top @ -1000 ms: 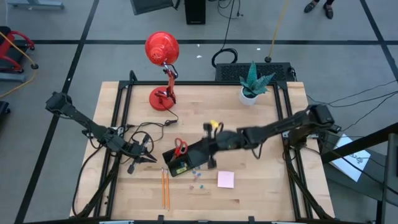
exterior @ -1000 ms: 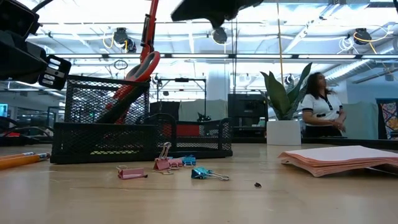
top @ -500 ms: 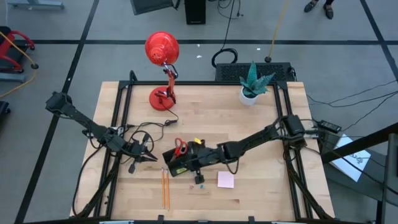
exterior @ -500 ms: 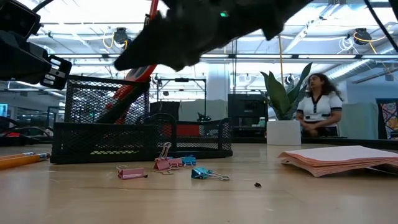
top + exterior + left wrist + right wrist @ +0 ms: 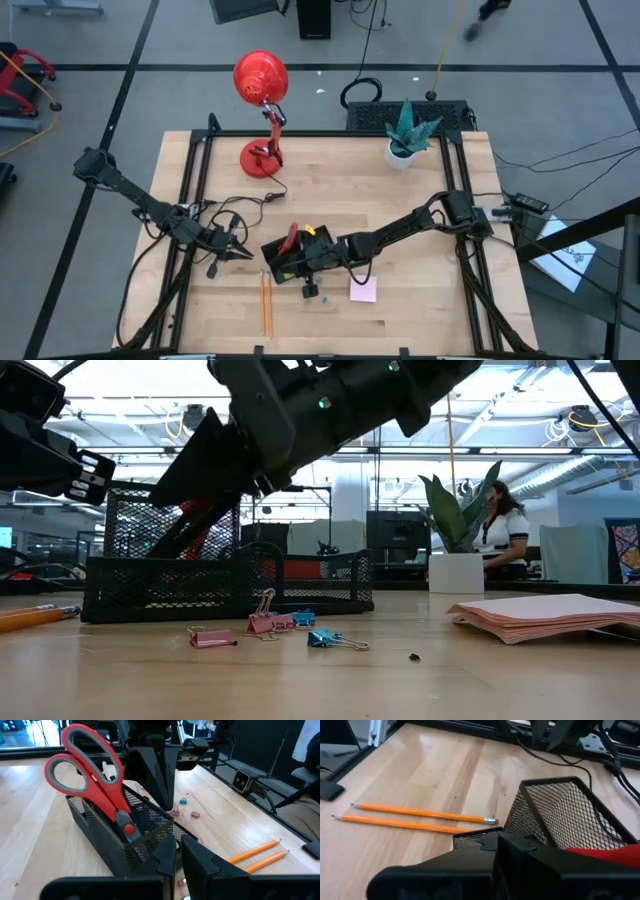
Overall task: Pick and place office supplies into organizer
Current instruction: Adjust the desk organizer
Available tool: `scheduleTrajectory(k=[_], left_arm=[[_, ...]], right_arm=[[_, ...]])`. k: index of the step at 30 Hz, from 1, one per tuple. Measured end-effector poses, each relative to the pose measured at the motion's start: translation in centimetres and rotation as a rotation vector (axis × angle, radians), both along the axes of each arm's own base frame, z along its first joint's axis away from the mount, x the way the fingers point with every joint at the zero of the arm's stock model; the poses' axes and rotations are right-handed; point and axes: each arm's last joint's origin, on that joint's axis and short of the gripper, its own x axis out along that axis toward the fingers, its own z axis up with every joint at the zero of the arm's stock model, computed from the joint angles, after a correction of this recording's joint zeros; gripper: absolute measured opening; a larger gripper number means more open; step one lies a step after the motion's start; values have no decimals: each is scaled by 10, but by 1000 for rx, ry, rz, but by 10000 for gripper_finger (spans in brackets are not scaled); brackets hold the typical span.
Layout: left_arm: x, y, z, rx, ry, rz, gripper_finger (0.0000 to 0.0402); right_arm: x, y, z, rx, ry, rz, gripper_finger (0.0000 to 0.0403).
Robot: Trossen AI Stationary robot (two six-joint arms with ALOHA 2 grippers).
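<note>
The right gripper (image 5: 310, 290) is clenched with nothing seen in it, lowered at the organizer's (image 5: 288, 262) near edge, lower centre of the high view. The left gripper (image 5: 240, 253), nearly closed and empty, is held left of the organizer. The scissors (image 5: 95, 785) are stood tilted in the organizer, handles up, blades down. Two pencils (image 5: 266, 303) are laid side by side below the organizer, long axes running up-down. The pad (image 5: 363, 290) is placed lower right; clips (image 5: 290, 625) are scattered nearby.
</note>
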Motion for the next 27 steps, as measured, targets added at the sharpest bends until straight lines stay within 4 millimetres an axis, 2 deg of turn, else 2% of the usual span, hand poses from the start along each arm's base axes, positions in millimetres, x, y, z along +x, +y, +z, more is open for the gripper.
scheduleTrajectory(k=[17,27], left_arm=[[-1,-3,3,-61,-11,4,31],[-1,-2,3,-89,-4,33,31]], right_arm=[[5,-22,0,-22,-1,-69,0],[8,-31,4,-63,-59,-150,0]])
